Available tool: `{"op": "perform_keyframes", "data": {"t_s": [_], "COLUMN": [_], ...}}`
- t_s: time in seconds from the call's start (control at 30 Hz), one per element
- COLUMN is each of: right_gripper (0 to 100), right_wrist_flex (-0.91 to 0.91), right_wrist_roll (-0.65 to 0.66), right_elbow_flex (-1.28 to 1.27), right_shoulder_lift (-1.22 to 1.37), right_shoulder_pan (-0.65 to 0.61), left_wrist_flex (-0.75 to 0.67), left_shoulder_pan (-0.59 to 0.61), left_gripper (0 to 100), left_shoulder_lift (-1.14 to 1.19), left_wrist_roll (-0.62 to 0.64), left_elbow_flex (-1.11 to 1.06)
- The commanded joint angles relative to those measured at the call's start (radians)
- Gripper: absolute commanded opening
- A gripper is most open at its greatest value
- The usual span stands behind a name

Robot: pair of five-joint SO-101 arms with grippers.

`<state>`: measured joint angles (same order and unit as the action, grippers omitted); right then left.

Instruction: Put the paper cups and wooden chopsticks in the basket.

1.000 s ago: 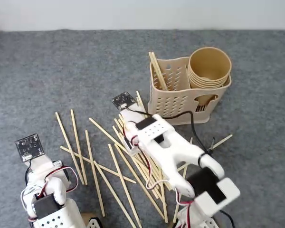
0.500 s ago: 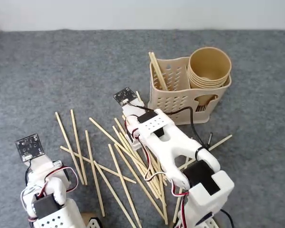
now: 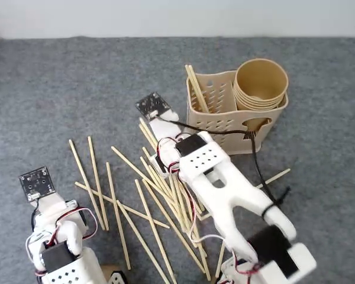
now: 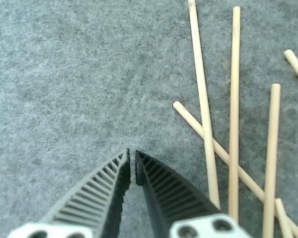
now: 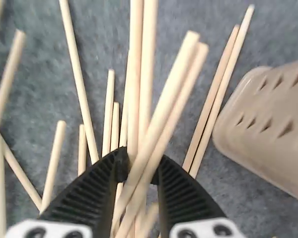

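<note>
A beige perforated basket (image 3: pixel 219 121) stands at the back right, with a stack of paper cups (image 3: pixel 260 83) in one compartment and two wooden chopsticks (image 3: pixel 196 89) in the other. Several loose chopsticks (image 3: pixel 148 201) lie scattered on the grey carpet. My right arm (image 3: pixel 216 177) stretches over this pile, just left of the basket. Its gripper (image 5: pixel 139 166) is shut on a pair of chopsticks (image 5: pixel 164 109), close to a basket corner (image 5: pixel 268 119). My left gripper (image 4: pixel 131 158) is shut and holds nothing, hanging over bare carpet beside a few chopsticks (image 4: pixel 203 104).
My left arm (image 3: pixel 53 236) sits folded at the front left corner. Grey carpet (image 3: pixel 77 83) covers the whole surface, and a pale wall runs along the back. A single chopstick (image 3: pixel 275 176) lies to the right of the right arm.
My right arm has stretched farther from its base, and its gripper end has shifted slightly back and left with the chopsticks. The left arm has not moved.
</note>
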<state>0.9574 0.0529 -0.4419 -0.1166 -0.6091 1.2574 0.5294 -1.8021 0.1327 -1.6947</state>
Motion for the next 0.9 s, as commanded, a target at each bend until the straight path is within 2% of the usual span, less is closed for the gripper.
{"op": "perform_keyframes", "data": {"t_s": [0.0, 0.2, 0.5, 0.87], "right_gripper": [0.8, 0.8, 0.8, 0.8], "right_wrist_flex": [-0.002, -0.108, -0.282, -0.43], "right_wrist_roll": [0.005, 0.003, 0.005, 0.005], "right_elbow_flex": [0.026, 0.026, 0.026, 0.026], "right_shoulder_lift": [-0.11, -0.17, -0.24, -0.354], "right_shoulder_pan": [0.008, 0.002, -0.073, -0.073], "left_wrist_flex": [-0.003, -0.003, -0.003, -0.003], "left_shoulder_pan": [-0.003, -0.003, -0.003, -0.003], "left_gripper": [2, 2, 2, 2], "left_shoulder_lift": [-0.014, -0.014, -0.014, -0.014], "left_wrist_roll": [-0.002, -0.002, -0.002, -0.002], "left_elbow_flex": [0.012, 0.012, 0.012, 0.012]}}
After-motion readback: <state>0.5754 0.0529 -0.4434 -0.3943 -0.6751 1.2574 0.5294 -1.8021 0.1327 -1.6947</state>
